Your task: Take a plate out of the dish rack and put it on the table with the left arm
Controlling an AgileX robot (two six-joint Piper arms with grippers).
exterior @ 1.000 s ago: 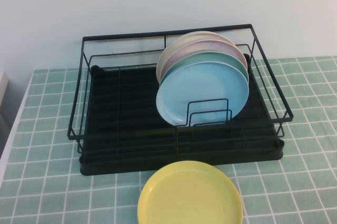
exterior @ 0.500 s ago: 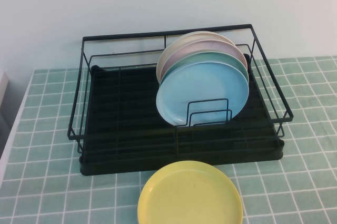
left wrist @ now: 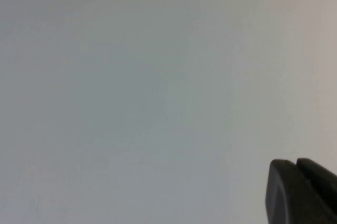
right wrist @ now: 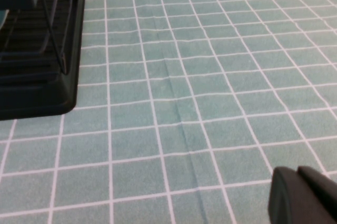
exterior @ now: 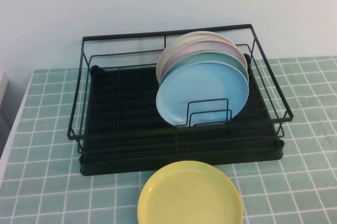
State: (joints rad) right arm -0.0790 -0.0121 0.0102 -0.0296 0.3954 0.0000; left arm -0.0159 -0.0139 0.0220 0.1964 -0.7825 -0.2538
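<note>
Neither arm appears in the high view. Each wrist view catches only a dark corner of its own gripper: the left gripper and the right gripper, both otherwise out of sight.

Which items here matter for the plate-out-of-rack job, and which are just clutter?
Job:
- light blue plate, front of the upright stack
- dish rack
- table
- left claw, only a corner shows, facing a blank wall

Bystanders:
- yellow plate flat before the rack
- mint-green plate, pink plate, cream plate
- right claw, over bare tiles
</note>
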